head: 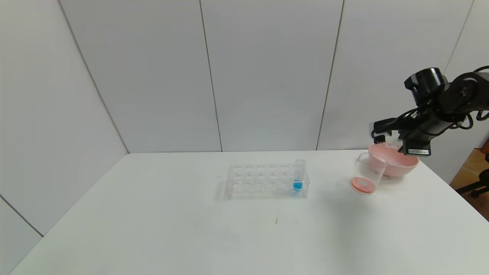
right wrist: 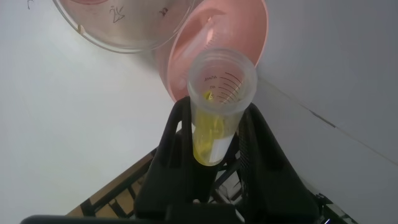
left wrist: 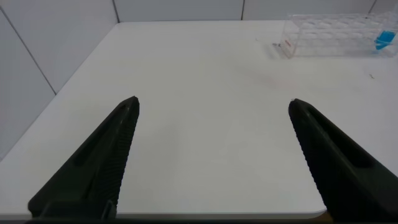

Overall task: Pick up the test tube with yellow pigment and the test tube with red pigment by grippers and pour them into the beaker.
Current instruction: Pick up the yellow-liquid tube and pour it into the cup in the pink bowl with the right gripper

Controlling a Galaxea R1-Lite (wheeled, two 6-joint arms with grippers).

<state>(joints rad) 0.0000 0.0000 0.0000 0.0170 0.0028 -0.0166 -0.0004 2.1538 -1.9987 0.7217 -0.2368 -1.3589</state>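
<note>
My right gripper (head: 382, 131) hovers above the pink bowl (head: 397, 162) at the table's back right. It is shut on the test tube with yellow pigment (right wrist: 221, 81), a clear tube with yellow streaks inside, lying between the two fingers of the gripper (right wrist: 217, 112), mouth towards the bowl (right wrist: 249, 31). The beaker (head: 367, 176) stands just in front-left of the bowl with an orange-red layer at its bottom; the right wrist view shows its rim (right wrist: 143, 37) beside the bowl. The test tube with red pigment lies in the bowl. My left gripper (left wrist: 214, 102) is open over bare table, holding nothing.
A clear tube rack (head: 267, 181) stands mid-table with one blue-tipped tube (head: 298, 176) at its right end; the left wrist view shows the rack (left wrist: 336, 34) farther off. The table's right edge runs close behind the bowl.
</note>
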